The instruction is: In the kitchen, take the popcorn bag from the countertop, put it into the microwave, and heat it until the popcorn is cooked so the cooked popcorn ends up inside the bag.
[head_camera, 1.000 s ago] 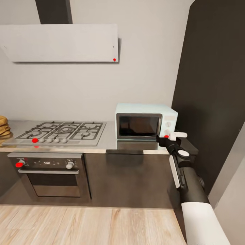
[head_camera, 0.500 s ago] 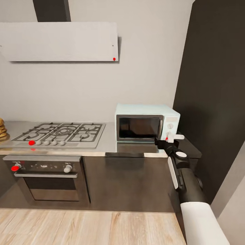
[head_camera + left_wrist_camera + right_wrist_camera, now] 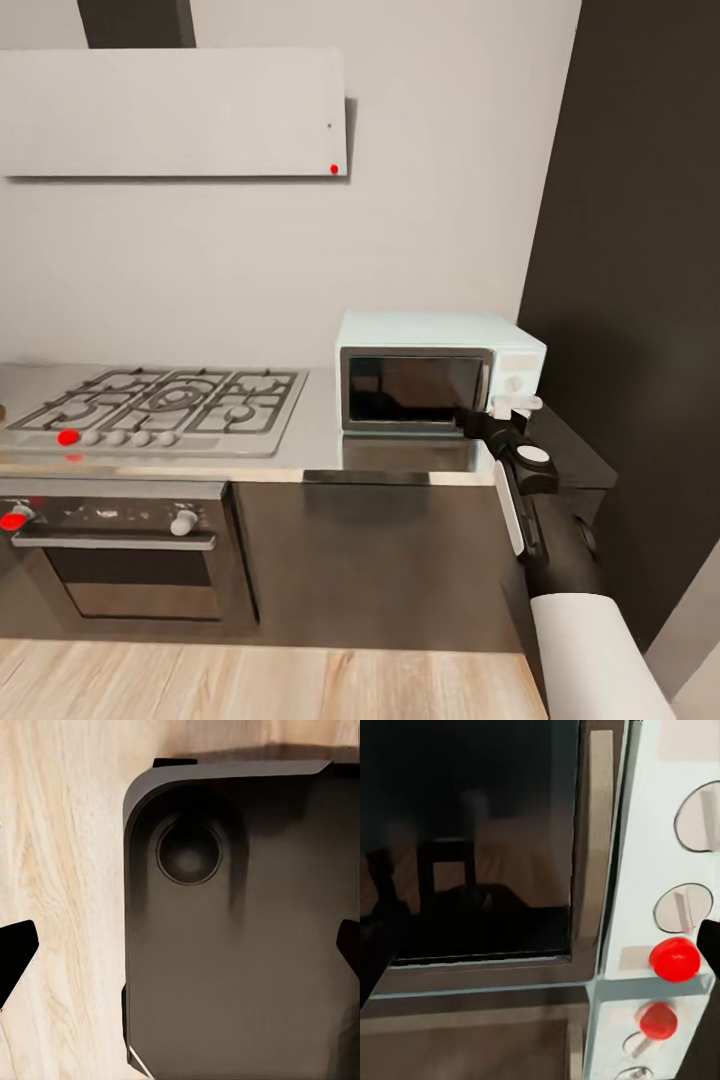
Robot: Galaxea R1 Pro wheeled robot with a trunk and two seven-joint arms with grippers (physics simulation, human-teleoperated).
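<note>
Right gripper (image 3: 497, 408) at microwave (image 3: 430, 370) control panel, fingers spread, holding nothing; left gripper (image 3: 180, 952) spread, empty.

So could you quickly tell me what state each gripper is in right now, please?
Left gripper: open, holding nothing.
Right gripper: open, empty, at the microwave control panel.

Dark robot base (image 3: 240, 945) over wooden floor (image 3: 60, 870)
</note>
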